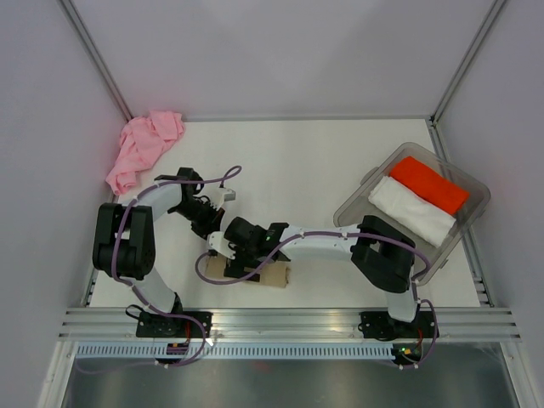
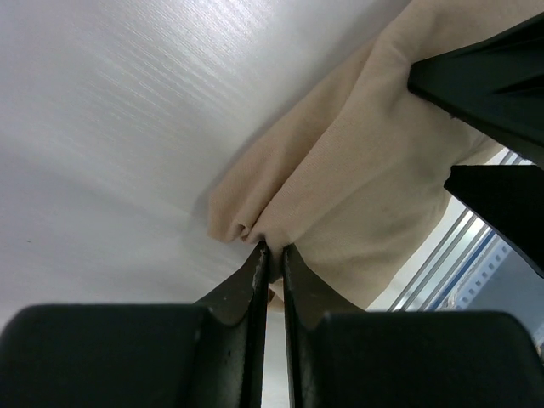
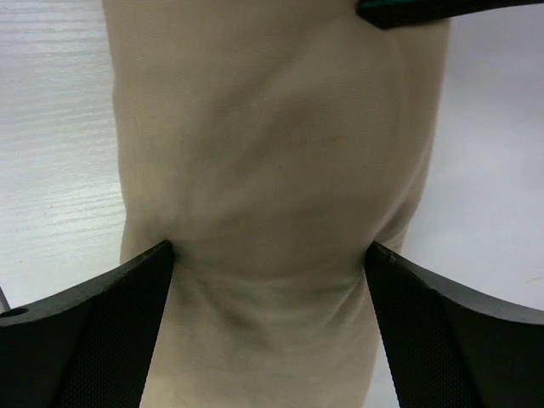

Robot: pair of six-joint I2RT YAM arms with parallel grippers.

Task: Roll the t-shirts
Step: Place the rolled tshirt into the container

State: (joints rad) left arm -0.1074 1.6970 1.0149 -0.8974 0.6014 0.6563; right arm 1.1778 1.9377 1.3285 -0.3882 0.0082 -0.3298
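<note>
The tan t-shirt [image 1: 276, 276] lies as a short roll near the table's front edge, between the two arms. My right gripper [image 1: 245, 257] is open wide and straddles the roll [image 3: 272, 153], its fingertips [image 3: 161, 255] touching both sides. My left gripper [image 2: 274, 248] is nearly closed, with a small fold of the tan cloth [image 2: 374, 170] pinched at its tips, at the roll's end. In the top view it [image 1: 214, 228] sits just left of the right wrist. The pink t-shirt [image 1: 144, 149] lies crumpled in the back left corner, far from both grippers.
A clear plastic bin [image 1: 476, 191] at the right holds a red roll [image 1: 429, 183] and a white roll [image 1: 412, 211]. The right gripper's dark fingers [image 2: 493, 76] fill the left wrist view's right side. An aluminium rail [image 1: 289, 323] runs along the front edge.
</note>
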